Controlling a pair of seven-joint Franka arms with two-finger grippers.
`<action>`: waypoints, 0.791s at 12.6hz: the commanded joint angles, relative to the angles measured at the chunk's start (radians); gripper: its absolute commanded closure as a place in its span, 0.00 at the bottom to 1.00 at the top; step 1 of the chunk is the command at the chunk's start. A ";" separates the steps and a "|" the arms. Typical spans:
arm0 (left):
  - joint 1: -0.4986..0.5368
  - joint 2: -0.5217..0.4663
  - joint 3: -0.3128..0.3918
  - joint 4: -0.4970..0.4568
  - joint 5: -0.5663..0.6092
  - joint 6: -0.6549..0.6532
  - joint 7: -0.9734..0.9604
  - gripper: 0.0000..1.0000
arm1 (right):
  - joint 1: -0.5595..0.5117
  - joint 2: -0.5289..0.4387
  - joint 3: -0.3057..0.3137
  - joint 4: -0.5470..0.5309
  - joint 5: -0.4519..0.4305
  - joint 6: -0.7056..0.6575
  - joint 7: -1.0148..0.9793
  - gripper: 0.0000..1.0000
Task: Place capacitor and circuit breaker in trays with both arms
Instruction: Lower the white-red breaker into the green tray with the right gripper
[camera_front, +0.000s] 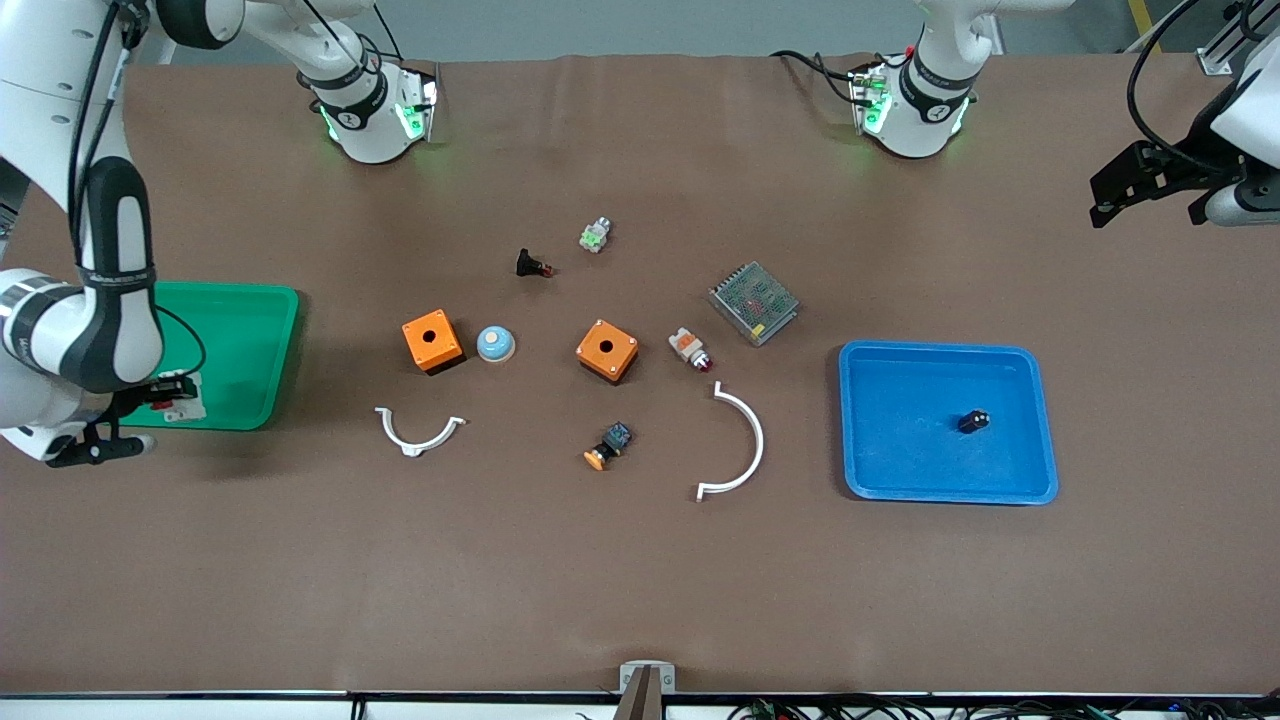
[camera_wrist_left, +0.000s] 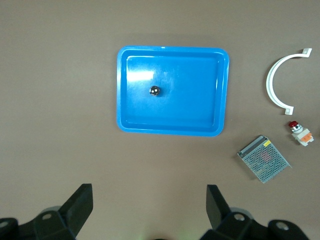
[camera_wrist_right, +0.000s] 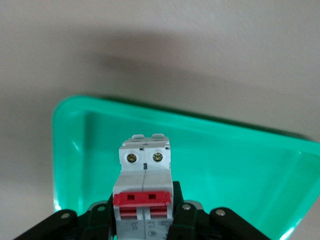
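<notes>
The capacitor, a tiny black cylinder, lies in the blue tray at the left arm's end of the table; it also shows in the left wrist view. My left gripper is open and empty, raised high off that end of the table, away from the blue tray. My right gripper is shut on the white circuit breaker with red levers and holds it over the green tray. In the front view the breaker is over the green tray's front edge.
Mid-table lie two orange boxes, a blue-and-white button, a black red-tipped push-button, a green-and-white part, a mesh power supply, a white-and-orange part, an orange-capped button and two white curved brackets.
</notes>
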 joint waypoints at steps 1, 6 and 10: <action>-0.003 -0.003 0.008 -0.007 -0.046 0.021 0.009 0.00 | -0.040 -0.072 0.014 -0.065 -0.022 0.007 -0.052 0.96; 0.000 0.006 0.010 -0.004 -0.068 0.024 0.002 0.00 | -0.084 -0.123 0.013 -0.269 -0.012 0.186 -0.050 0.95; -0.002 0.026 0.010 0.024 -0.060 0.024 0.005 0.00 | -0.109 -0.145 0.011 -0.293 -0.012 0.145 -0.046 0.95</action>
